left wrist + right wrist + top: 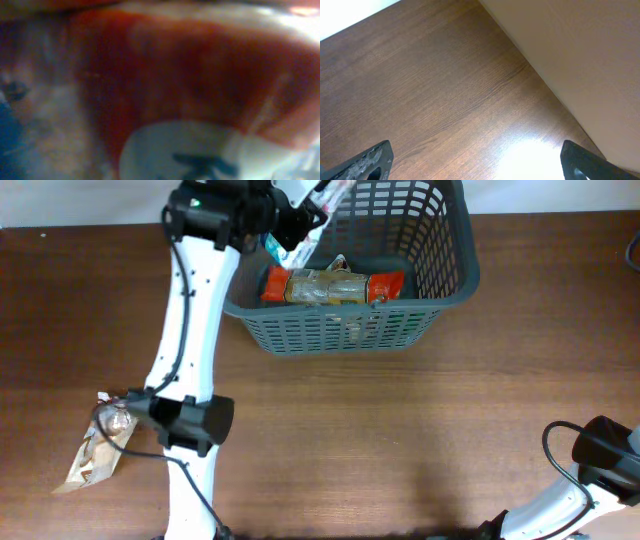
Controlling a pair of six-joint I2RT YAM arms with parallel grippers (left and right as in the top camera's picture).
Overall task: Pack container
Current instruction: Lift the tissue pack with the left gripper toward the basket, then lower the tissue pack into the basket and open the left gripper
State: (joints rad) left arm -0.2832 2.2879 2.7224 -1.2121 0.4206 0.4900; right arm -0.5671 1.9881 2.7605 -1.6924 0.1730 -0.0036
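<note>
The dark grey lattice basket (440, 285) stands at the back middle of the table. A long packet with red ends and a pale middle (332, 286) lies on its bottom. My left gripper (298, 228) is over the basket's left rim, shut on a red and white packet (325, 198) that sticks up over the basket. That packet (190, 90) fills the left wrist view as a blur and hides the fingers. My right gripper (475, 160) is open and empty, high over bare table near the right edge, far from the basket.
A clear and brown crinkled packet (95, 448) lies on the table at the front left, next to the left arm's base. The right arm (600, 455) sits at the front right corner. A pale wall edge (580, 60) runs beside the table.
</note>
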